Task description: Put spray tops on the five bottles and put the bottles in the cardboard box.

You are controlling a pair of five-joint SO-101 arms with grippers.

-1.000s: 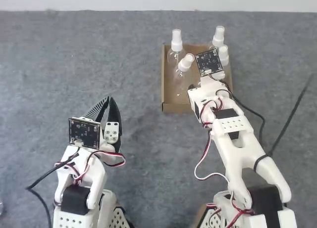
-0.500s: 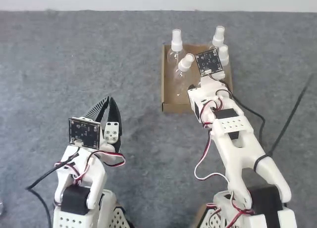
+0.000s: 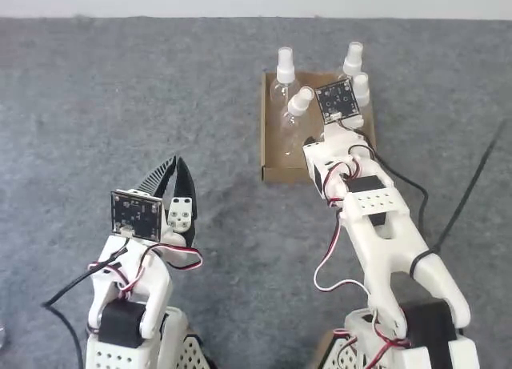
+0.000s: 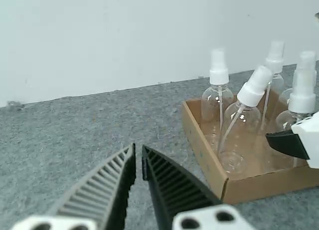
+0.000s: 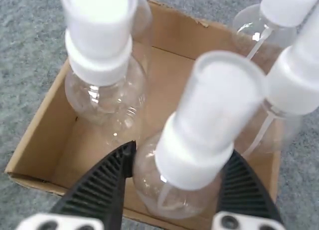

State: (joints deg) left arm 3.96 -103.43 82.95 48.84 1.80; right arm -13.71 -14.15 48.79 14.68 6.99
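Note:
The cardboard box [image 3: 276, 174] lies on the grey carpet at the middle right, and clear bottles with white spray tops stand in it. One bottle [image 3: 298, 105] leans. My right gripper [image 5: 182, 152] hangs over the box, open, a black finger on either side of a capped bottle [image 5: 199, 135] that stands on the box floor. Another capped bottle [image 5: 102, 65] stands beside it. My left gripper [image 3: 174, 167] hangs high over the carpet to the left of the box, shut and holding nothing. The left wrist view has the box [image 4: 249, 186] with several capped bottles [image 4: 218, 90] in it.
Bare grey carpet [image 3: 120, 89] spreads to the left of and behind the box. A white wall [image 4: 99, 35] rises at the far edge. A black cable [image 3: 468, 185] runs along the right side.

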